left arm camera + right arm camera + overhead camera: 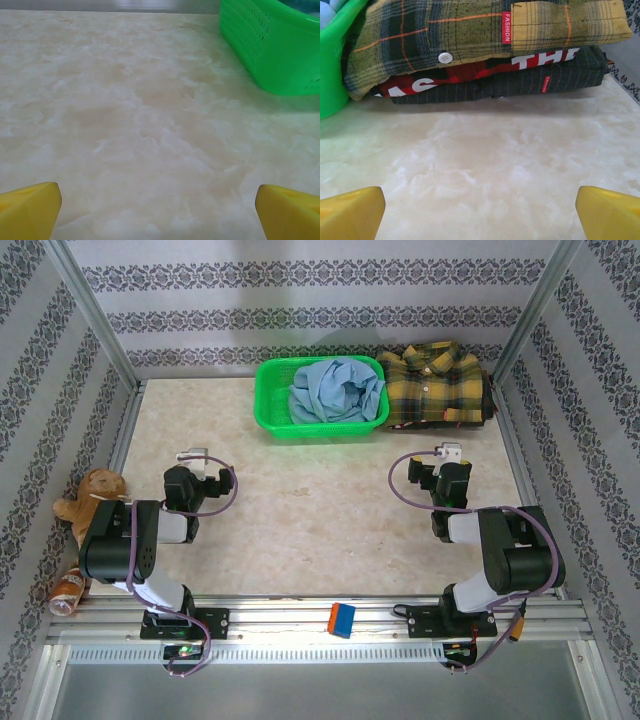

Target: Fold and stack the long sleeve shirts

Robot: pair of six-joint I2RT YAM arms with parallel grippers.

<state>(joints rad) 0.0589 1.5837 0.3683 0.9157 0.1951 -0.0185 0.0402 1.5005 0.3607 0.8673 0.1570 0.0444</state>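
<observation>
- Plaid shirt [435,380]: folded, on top of darker garments [485,82] at the far right of the table [320,520]; this part appears done.
- Blue shirt [335,390]: crumpled in the basket [272,412], far centre; folding and stacking judged left to do.
- Left gripper [195,460] and right gripper [447,455]: both released, fingers wide apart, empty, over bare table.
- Blue shirt lies well beyond and between the grippers; plaid shirt lies straight ahead of the right gripper, apart from it.
</observation>
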